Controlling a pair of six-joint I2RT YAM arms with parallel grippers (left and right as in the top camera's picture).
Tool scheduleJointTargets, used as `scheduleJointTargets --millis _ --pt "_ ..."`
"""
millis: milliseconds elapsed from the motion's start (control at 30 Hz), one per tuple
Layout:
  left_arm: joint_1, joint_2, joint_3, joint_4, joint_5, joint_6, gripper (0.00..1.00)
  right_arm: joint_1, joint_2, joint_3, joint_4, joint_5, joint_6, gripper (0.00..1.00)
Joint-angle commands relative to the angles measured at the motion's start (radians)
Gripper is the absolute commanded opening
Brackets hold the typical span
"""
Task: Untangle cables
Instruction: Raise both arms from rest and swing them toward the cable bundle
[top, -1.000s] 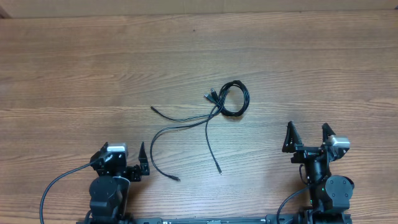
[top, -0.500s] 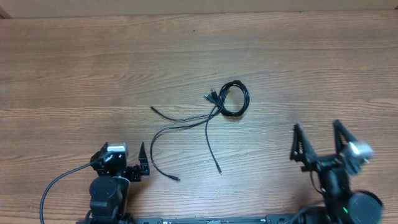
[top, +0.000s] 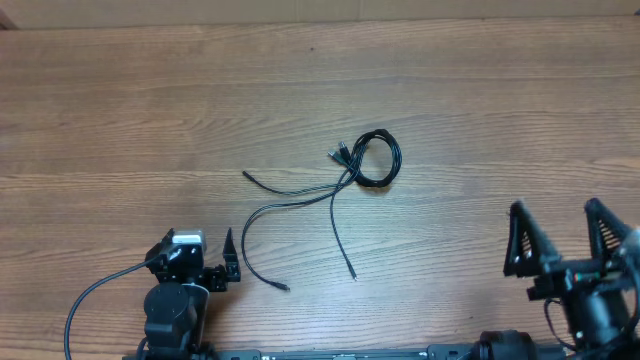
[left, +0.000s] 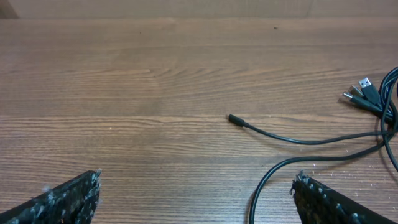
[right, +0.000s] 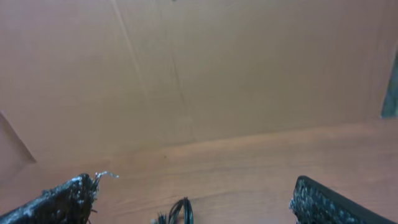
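1. The wooden surface (top: 150, 100) is filling the overhead view and is carrying the cables.
2. A brown cardboard wall (right: 217, 74) is standing behind the far edge of the surface and is filling most of the right wrist view.
3. The left arm (top: 175, 310) is sitting at the near edge, left of centre. The right arm (top: 600, 320) is sitting at the near right corner.
4. The right tool (top: 555, 210) is standing with its jaws spread wide and is gripping nothing. It is well apart from the cables, to their right and nearer the robot.
5. The left tool (left: 197, 177) is also standing with its jaws spread wide and is holding nothing. Bare wood is showing between its fingers (left: 68, 199).
6. The cables (top: 345, 180) are lying near the middle of the surface, between the two arms and farther out. Neither tool is touching them.
7. At the right end of the bundle the wires are forming a small coil (top: 378, 158). From the coil, strands are crossing one another and fanning out to the left and toward the robot.
8. A cluster of plugs (top: 340, 152) is lying just left of the coil.
9. One loose plug end (left: 233, 118) is lying alone on the wood at the left. Two further ends (top: 287, 288) (top: 354, 275) are pointing toward the robot.
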Motion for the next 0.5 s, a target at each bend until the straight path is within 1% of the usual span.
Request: scheduleJointTargets --millis 0,133,267,367,467 --pt "0.007 -0.010 -0.004 0.001 0.012 0.012 1.00 -0.003 0.116 0.144 -0.062 0.008 -0.002 1.00" --pt "0.007 -0.010 -0.004 0.000 0.012 0.012 0.99 -0.003 0.239 0.304 -0.168 0.005 -0.006 1.00" --pt "0.007 -0.010 -0.004 0.005 0.013 0.012 0.99 -0.003 0.326 0.440 -0.256 -0.090 -0.058 1.00" --pt "0.007 -0.010 -0.004 0.012 0.013 0.011 1.00 -0.003 0.339 0.467 -0.266 -0.128 -0.058 1.00" --pt "0.007 -0.010 -0.004 0.028 0.014 0.011 1.00 -0.003 0.339 0.466 -0.267 -0.126 -0.058 1.00"
